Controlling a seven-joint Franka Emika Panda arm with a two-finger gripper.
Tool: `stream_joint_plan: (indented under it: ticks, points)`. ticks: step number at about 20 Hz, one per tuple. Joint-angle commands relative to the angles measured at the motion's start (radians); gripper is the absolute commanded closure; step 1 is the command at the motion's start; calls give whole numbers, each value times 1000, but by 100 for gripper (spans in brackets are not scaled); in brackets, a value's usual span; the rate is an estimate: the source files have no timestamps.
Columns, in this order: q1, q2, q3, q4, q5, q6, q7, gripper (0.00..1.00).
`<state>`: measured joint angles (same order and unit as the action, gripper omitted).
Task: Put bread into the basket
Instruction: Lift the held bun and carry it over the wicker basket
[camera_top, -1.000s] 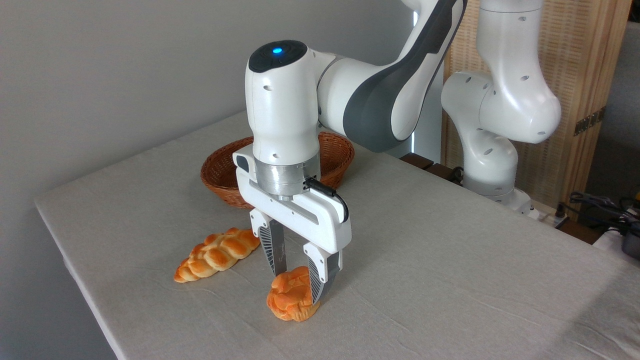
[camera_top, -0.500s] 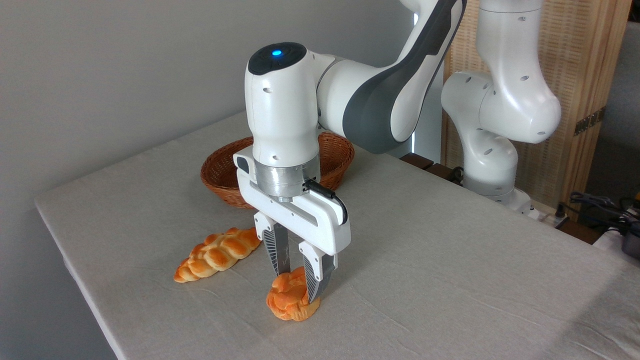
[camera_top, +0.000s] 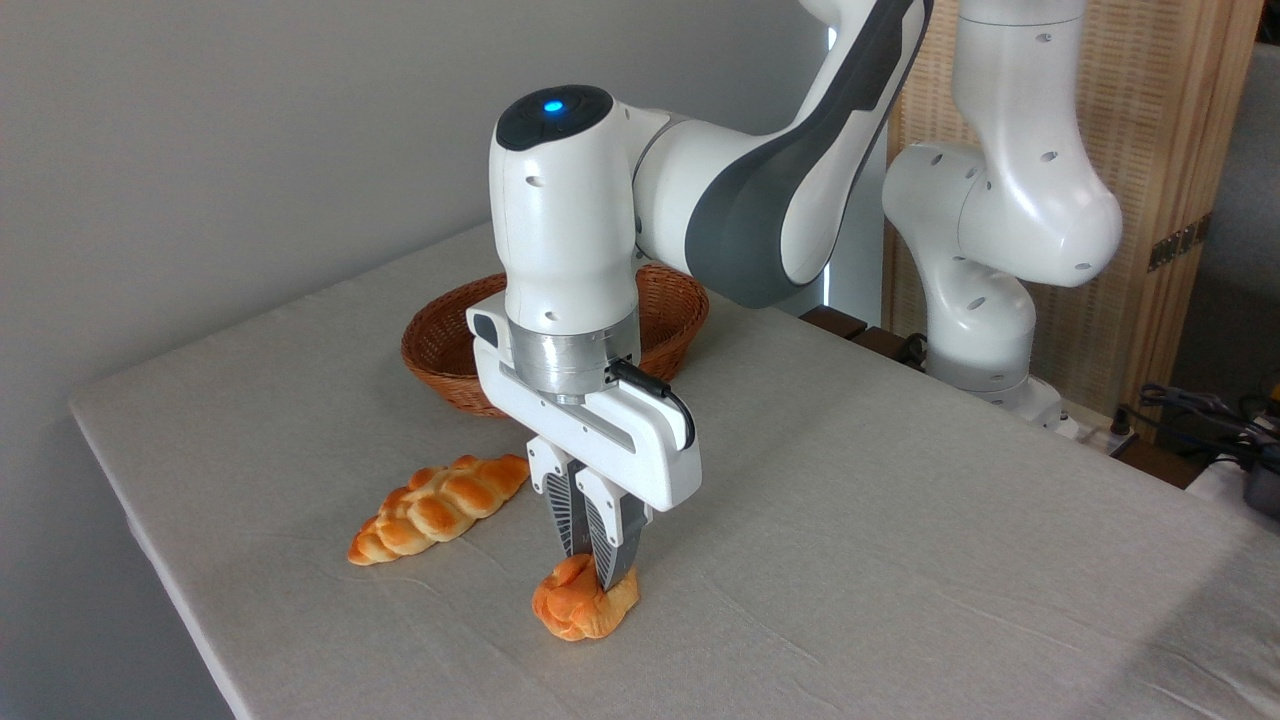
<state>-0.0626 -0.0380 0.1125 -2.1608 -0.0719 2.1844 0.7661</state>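
The bread (camera_top: 578, 608), a small orange-golden bun, rests on the grey tablecloth near the front edge and is squeezed narrow at its top. My gripper (camera_top: 597, 572) stands straight above it, fingers pointing down and shut on the bun's upper part. Behind the arm's wrist lies the basket (camera_top: 440, 352), an oval brown wicker one with low sides; its middle is hidden by the wrist.
A long braided loaf (camera_top: 440, 506) lies left of the bun, between it and the basket. The table's left edge (camera_top: 180, 610) runs well away from the bun. The arm's white base (camera_top: 985, 340) stands at the right rear, with cables (camera_top: 1200, 415) beyond.
The fingers have closed from wide apart to nearly together, pinching the bun, which now looks squashed. The hand has stayed at the same place.
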Motion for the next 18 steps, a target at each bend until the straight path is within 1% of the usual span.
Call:
stream_joint_plan:
  ticks: [1, 3, 5, 6, 7, 9, 10, 11, 12, 13, 14, 15, 17, 18]
  points:
    - [-3, -3, 1, 7, -6, 8, 13, 83]
    - [-9, -20, -28, 35, -14, -26, -2, 83]
    - [-9, -68, -71, 71, -60, -124, -13, 81]
    - [-9, -95, -91, 87, -72, -171, -10, 79]
    - [-9, -121, -126, 110, -84, -225, -11, 79]
    - [-11, -155, -203, 156, -126, -355, -14, 79]
    - [-11, -170, -242, 165, -138, -392, -16, 79]
    - [-11, -178, -287, 165, -157, -409, -33, 79]
    - [-13, -178, -333, 165, -169, -410, -75, 78]
    - [-13, -174, -379, 165, -172, -410, -126, 76]
    - [-16, -166, -422, 164, -171, -403, -157, 73]
    - [-17, -154, -454, 162, -167, -397, -166, 66]
    - [-22, -138, -490, 154, -161, -324, -166, 60]
    - [-35, -128, -494, 148, -161, -286, -168, 43]
